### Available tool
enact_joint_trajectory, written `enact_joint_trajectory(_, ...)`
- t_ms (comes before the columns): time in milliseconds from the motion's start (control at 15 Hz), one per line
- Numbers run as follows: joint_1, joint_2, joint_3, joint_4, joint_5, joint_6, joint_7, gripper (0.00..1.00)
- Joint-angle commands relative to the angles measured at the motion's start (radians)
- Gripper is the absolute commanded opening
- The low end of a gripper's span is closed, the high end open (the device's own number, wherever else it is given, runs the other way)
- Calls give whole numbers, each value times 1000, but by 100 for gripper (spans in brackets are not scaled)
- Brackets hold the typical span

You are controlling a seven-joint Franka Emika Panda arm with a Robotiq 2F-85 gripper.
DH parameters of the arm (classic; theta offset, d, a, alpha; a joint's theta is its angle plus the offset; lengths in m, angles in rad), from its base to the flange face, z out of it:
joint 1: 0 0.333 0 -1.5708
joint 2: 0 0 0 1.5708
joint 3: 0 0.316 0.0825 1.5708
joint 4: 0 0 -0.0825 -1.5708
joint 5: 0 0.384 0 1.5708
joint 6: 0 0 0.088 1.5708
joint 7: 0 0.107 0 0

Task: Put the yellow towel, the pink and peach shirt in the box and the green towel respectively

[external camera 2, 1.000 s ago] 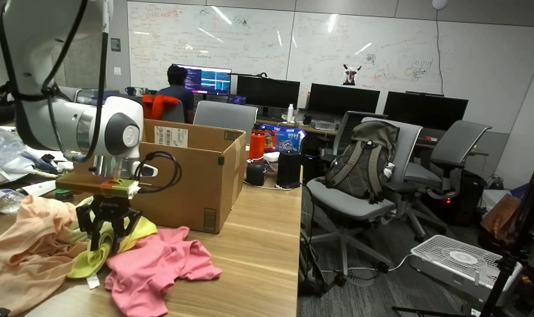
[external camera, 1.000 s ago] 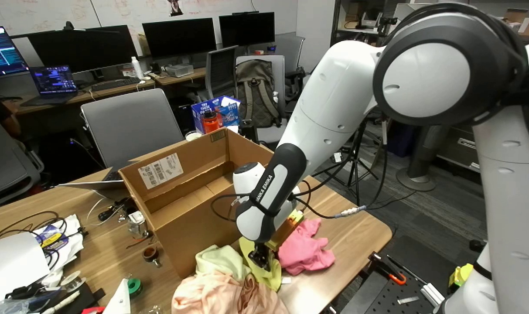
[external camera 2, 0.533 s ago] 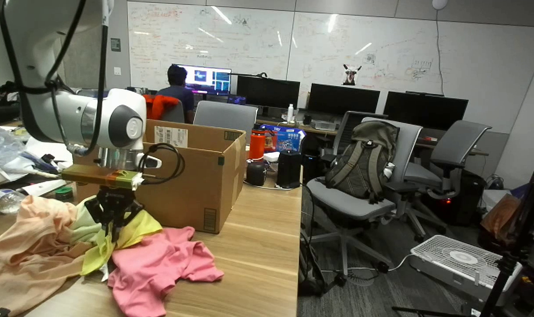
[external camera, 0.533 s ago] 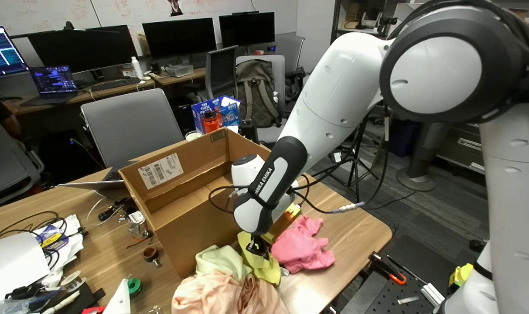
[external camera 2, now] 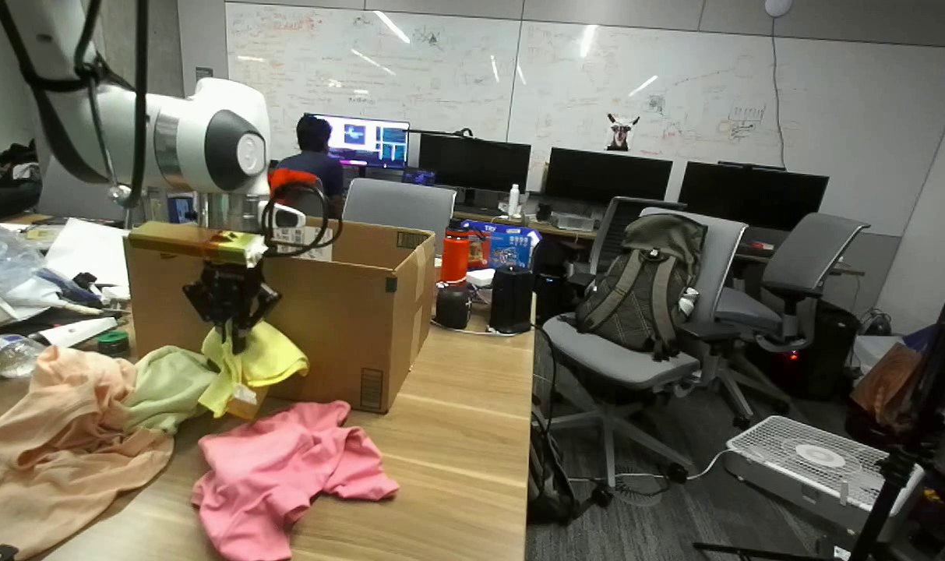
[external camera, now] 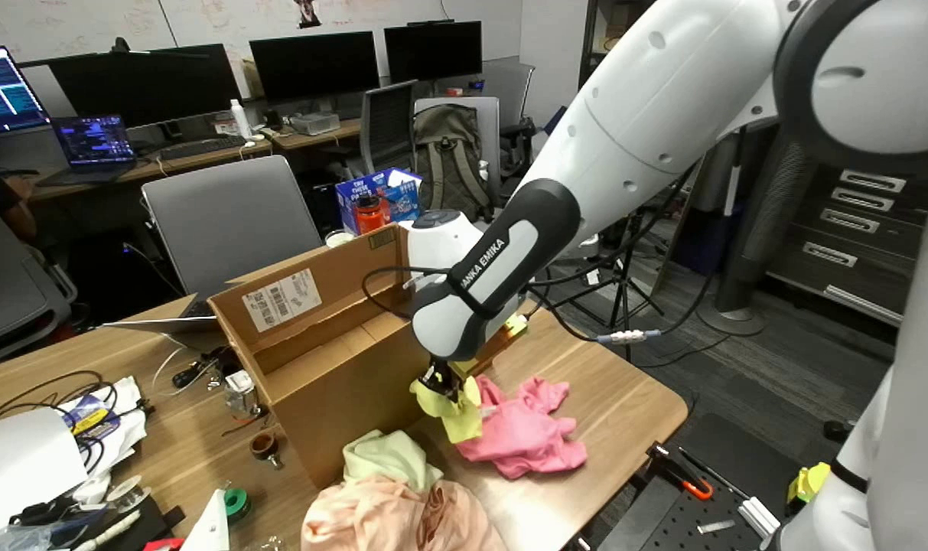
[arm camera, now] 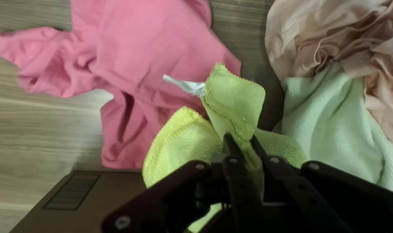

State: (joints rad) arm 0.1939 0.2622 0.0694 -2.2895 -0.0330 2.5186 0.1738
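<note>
Whiteboard (external camera 2: 558, 86) along the back, covered in marker scribbles
Table (external camera 2: 456, 421), wood-grain top, visible in all three views
Robot arm (external camera: 647, 115) reaches in over the table
Gray chair (external camera 2: 597, 357) past the table edge, backpack (external camera 2: 639, 288) sitting on it
Cardboard box (external camera 2: 340, 327) upright on the table, top open
Peach shirt (external camera 2: 59, 452) crumpled on the table, outside the box
Pink shirt (external camera 2: 285, 467) also on the table outside the box, near its wall; strip of table between it and the peach shirt
Green towel (external camera 2: 168, 382), pale, bunched on the table up against the peach shirt
Yellow towel (external camera 2: 269, 362) hangs from the gripper (arm camera: 241, 142), outside the box, in front of its side wall in both exterior views; can't tell whether its lowest corner touches the pink shirt
Fingers (arm camera: 231, 145) nearly together, pinching a fold of the yellow towel between the tips; in the wrist view one corner sticks out past them, pink shirt behind it
Shipping label (external camera: 280, 300) on the inside of a box wall
Orange bottle (external camera 2: 454, 257) stands just beyond the box in both exterior views
White tag (arm camera: 185, 85) pokes out from the yellow towel's edge, wrist view
</note>
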Motion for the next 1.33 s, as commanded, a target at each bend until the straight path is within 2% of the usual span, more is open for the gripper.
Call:
enact_joint_trajectory(0,11,-153,-13,-50,-79,-12,96,3)
enact_joint_trajectory(333,-13,-299,5,-7,-196,-63,181,3)
enact_joint_trajectory(600,-45,-367,33,90,-286,-94,214,3)
enact_joint_trajectory(867,-69,-350,62,224,-331,-132,216,3)
enact_joint_trajectory(1267,-64,-228,83,357,-405,-214,217,3)
